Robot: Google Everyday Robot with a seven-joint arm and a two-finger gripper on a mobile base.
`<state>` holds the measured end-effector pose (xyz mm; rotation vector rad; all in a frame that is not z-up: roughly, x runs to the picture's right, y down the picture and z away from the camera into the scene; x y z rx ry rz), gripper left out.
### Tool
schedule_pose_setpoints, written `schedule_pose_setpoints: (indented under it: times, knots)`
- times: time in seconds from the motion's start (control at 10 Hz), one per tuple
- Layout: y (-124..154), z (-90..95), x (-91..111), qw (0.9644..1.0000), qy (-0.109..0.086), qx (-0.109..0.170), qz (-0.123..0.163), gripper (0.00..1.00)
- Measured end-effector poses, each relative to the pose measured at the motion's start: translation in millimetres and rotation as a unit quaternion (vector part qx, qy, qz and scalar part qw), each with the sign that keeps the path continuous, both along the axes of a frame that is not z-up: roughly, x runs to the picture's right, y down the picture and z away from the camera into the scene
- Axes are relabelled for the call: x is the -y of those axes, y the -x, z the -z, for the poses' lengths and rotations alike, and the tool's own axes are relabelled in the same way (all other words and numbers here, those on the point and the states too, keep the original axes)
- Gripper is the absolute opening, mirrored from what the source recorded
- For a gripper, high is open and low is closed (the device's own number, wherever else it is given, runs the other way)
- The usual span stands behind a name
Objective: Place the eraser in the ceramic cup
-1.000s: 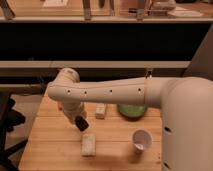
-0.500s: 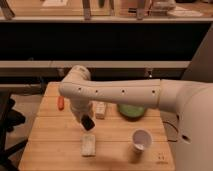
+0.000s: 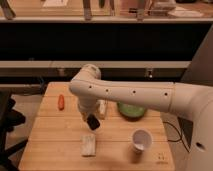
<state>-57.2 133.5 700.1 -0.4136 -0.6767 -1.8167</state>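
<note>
**A:** Where is the gripper point(image 3: 92, 120) just now?

**B:** Over the middle of the pale wooden slatted table point(image 3: 50, 136), hanging down from the thick white robot arm point(image 3: 131, 95). The arm reaches in from the right and bends at a rounded joint above the table's rear half.

**A:** And its state?

**B:** Clenched – it is grasping the small black rectangular eraser point(image 3: 93, 123), which sits tilted at its tip.

**A:** So the eraser is not in the cup.

**B:** No. The small plain white ceramic cup point(image 3: 141, 140) stands upright near the front right of the table, to the right of the gripper and apart from it. Its round mouth faces up.

**A:** What lies closest to the gripper?

**B:** The pale beige textured block point(image 3: 88, 145) lies flat on the table just in front of it, a little to the left. The eraser is clear of the wood, but I cannot tell how high it hangs.

**A:** Anything else on the table?

**B:** A wide green bowl point(image 3: 132, 110) is behind the cup, its rear edge hidden by the arm. A white block point(image 3: 103, 108) lies just right of the gripper, partly covered by the arm too. A small orange-red oblong object point(image 3: 61, 102) rests near the left rear – well apart from the rest.

**A:** And behind the table?

**B:** Dark shelving point(image 3: 105, 40) runs across the whole width.
</note>
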Motion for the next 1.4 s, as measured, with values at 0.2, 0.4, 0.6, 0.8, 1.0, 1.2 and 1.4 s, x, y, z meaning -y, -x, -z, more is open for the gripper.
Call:
schedule_pose_setpoints:
  times: [0.2,0.4,0.6,0.8,1.0,1.2,1.4]
  knots:
    - [-16,2.6,2,0.9999,0.003,-0.004,-0.009,0.00]
    - [-24,7.0,3,0.9997,0.007,-0.008,-0.021,0.00]
    - [-33,12.7,0,0.9994,0.007,-0.012,-0.032,0.00]
    - [-50,20.5,-3,0.9990,0.005,-0.016,-0.043,0.00]
    - [-54,25.0,-3,0.9986,0.004,-0.017,-0.050,0.00]
    - [-62,31.0,-5,0.9980,0.006,-0.022,-0.059,0.00]
    - [-91,36.6,-11,0.9971,0.007,-0.026,-0.071,0.00]
